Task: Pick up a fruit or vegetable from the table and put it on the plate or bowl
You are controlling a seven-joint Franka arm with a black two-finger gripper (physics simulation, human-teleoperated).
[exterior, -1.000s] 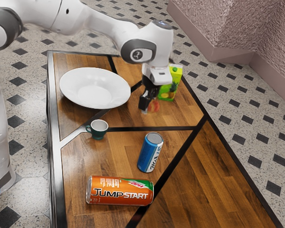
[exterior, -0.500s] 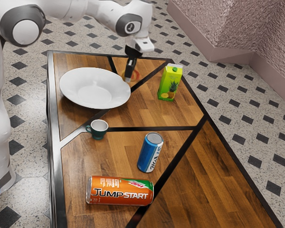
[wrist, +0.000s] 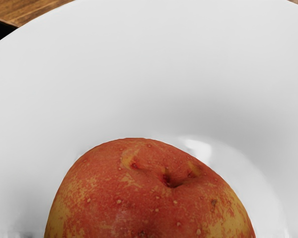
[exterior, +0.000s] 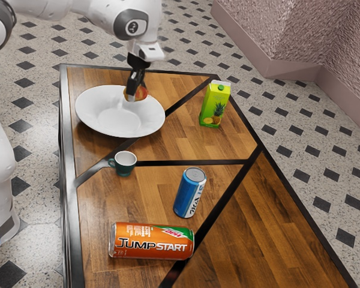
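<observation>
A red and yellow apple (exterior: 141,93) hangs over the far rim of the white plate (exterior: 102,114), with my black gripper (exterior: 134,94) shut on it. In the wrist view the apple (wrist: 149,193) sits just under my hand, its stem dimple facing the camera, with the white plate (wrist: 139,74) spread beneath it. The plate lies on the wooden table near its far end at the exterior view's left. Nothing else lies on the plate.
A green juice carton (exterior: 214,104) stands to the right of the plate. A small green cup (exterior: 124,162), a blue can (exterior: 189,192) and an orange can (exterior: 151,240) lying on its side occupy the nearer part of the table (exterior: 258,228).
My gripper has carried the apple up from beside the juice carton and leftward, and it now hangs over the plate's rim.
</observation>
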